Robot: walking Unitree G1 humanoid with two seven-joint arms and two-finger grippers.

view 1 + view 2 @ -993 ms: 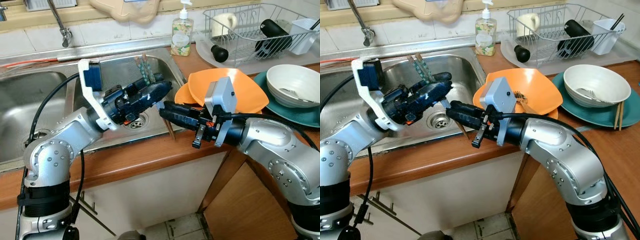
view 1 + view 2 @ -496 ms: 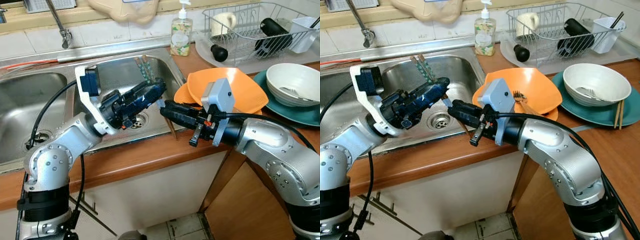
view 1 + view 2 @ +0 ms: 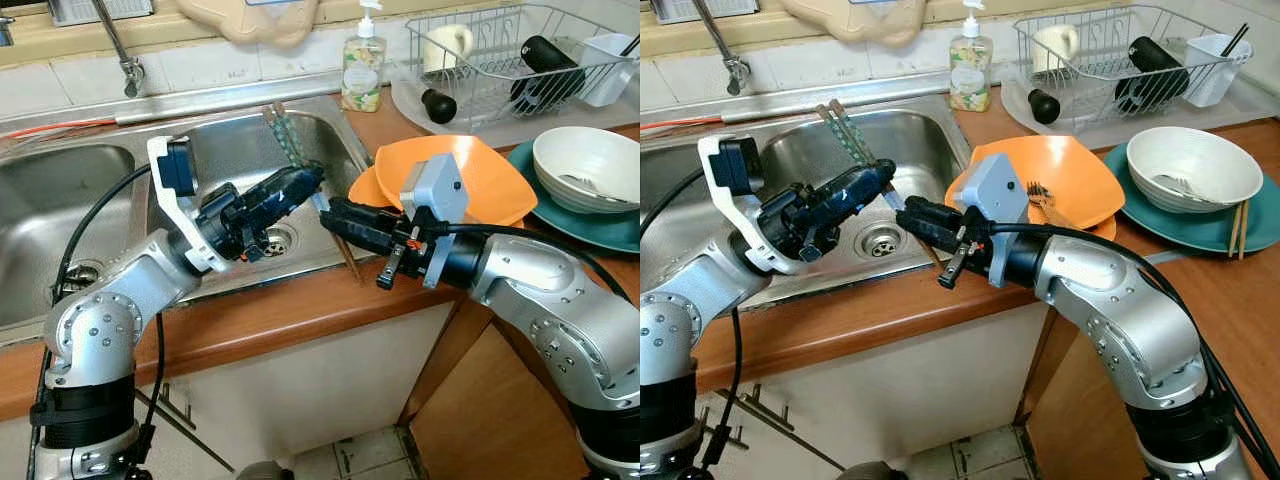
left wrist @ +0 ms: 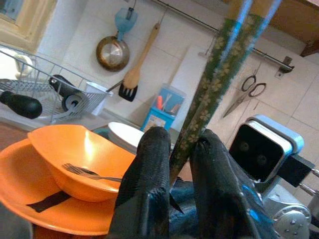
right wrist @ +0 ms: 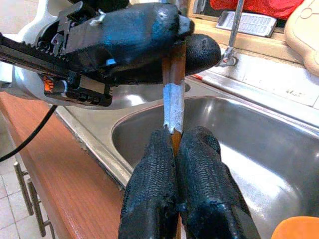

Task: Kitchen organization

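A pair of chopsticks (image 3: pixel 282 136), green-patterned at the top and brown lower down, stands tilted over the front right of the sink (image 3: pixel 230 140). My left gripper (image 3: pixel 312 180) is shut on their middle, and in the left wrist view the chopsticks (image 4: pixel 209 94) rise from between its fingers (image 4: pixel 149 169). My right gripper (image 3: pixel 326 208) comes in from the right and is shut on the same chopsticks just below. In the right wrist view the chopsticks (image 5: pixel 173 102) run from its fingers (image 5: pixel 154 174) up to the left gripper. Their lower end (image 3: pixel 352 268) hangs over the counter just in front of the sink.
An orange bowl (image 3: pixel 470 175) with a fork sits on an orange plate right of the sink. Further right is a white bowl (image 3: pixel 585 165) on a teal plate, with another pair of chopsticks (image 3: pixel 1237 225) beside it. A soap bottle (image 3: pixel 363 70), dish rack (image 3: pixel 500 60) and faucet (image 3: pixel 120 45) line the back.
The left gripper has turned and dropped a little, and the chopsticks now lean further back-left with more of the green tops showing. The right gripper shifted slightly left, still gripping.
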